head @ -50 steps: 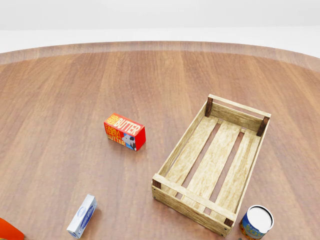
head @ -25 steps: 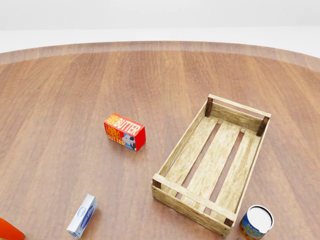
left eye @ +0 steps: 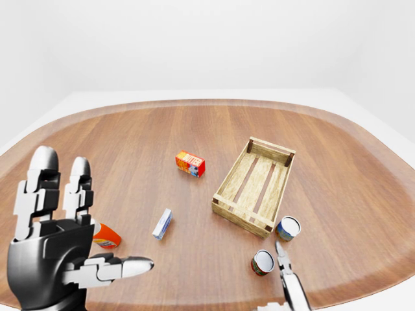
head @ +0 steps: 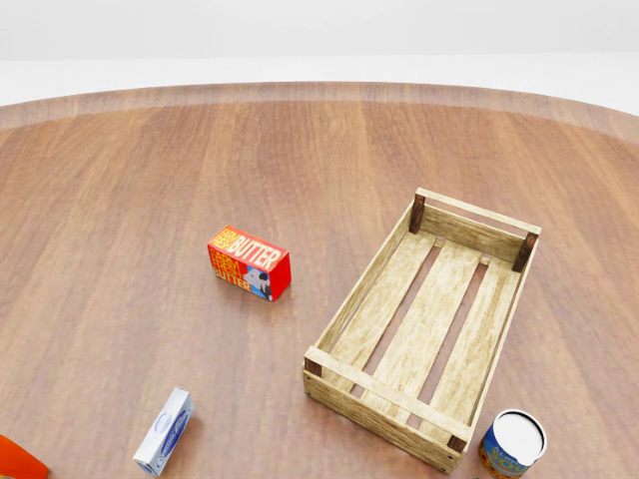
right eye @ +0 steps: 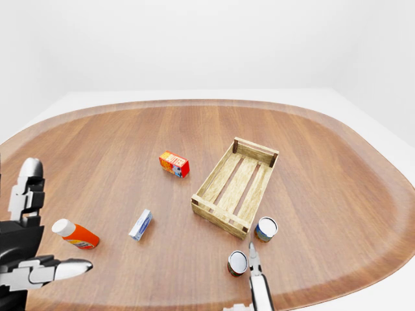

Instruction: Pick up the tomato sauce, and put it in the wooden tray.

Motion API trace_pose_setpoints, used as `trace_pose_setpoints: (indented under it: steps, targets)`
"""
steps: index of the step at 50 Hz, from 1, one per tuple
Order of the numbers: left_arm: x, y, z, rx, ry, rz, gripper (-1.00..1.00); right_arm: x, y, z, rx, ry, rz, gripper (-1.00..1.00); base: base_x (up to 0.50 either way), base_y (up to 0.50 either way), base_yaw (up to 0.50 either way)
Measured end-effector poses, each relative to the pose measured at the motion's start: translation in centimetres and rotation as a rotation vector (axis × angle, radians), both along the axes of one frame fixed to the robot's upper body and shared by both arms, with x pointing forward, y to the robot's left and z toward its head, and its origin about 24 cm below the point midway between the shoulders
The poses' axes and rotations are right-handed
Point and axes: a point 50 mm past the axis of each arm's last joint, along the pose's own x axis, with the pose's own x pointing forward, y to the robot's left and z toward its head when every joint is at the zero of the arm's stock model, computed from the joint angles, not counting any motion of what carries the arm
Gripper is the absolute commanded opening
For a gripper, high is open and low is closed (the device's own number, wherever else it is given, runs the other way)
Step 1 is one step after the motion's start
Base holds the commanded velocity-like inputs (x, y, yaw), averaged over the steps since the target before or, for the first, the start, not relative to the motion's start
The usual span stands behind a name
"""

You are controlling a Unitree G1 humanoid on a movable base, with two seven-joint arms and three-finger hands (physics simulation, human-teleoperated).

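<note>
- We see a wide wooden table [left eye: 162, 129] with rounded corners, carrying everything in view.
- The wooden tray [head: 429, 329], a slatted crate, lies right of centre in the head view, with nothing inside it.
- Two cans stand near the tray's lower end. One, with a blue and orange label [left eye: 288, 229], is just beside the tray's lower right corner. The other, with a reddish label [left eye: 262, 262], stands a little lower and to the left, apart from the tray.
- We take the reddish can for the tomato sauce, though its label is too small for us to read; it stands upright on the table, outside the tray.
- A red butter box [head: 250, 262] lies left of the tray, well apart from it.
- A small blue and white box [right eye: 140, 225] lies lower down, left of the tray.
- An orange bottle with a white cap [right eye: 76, 234] lies on its side near the left edge in the right-eye view.
- Our left hand [left eye: 55, 256] is raised at the lower left of the left-eye view, fingers [left eye: 78, 191] spread and upright, thumb out, grasping nothing.
- Of our right hand [right eye: 257, 282] only one slim finger shows at the bottom edge, just beside the reddish can; we cannot tell whether the hand is spread or clenched.
</note>
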Motion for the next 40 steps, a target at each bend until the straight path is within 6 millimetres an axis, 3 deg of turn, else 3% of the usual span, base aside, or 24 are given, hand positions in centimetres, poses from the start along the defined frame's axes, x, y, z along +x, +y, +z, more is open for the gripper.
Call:
trace_pose_setpoints:
  steps: [40]
  targets:
    - [-0.13, -0.02, 0.24, 0.005, -0.012, 0.002, 1.0, 0.43, -0.37, -0.5, 0.002, 0.012, -0.013, 1.0, 0.0, 0.0, 0.0]
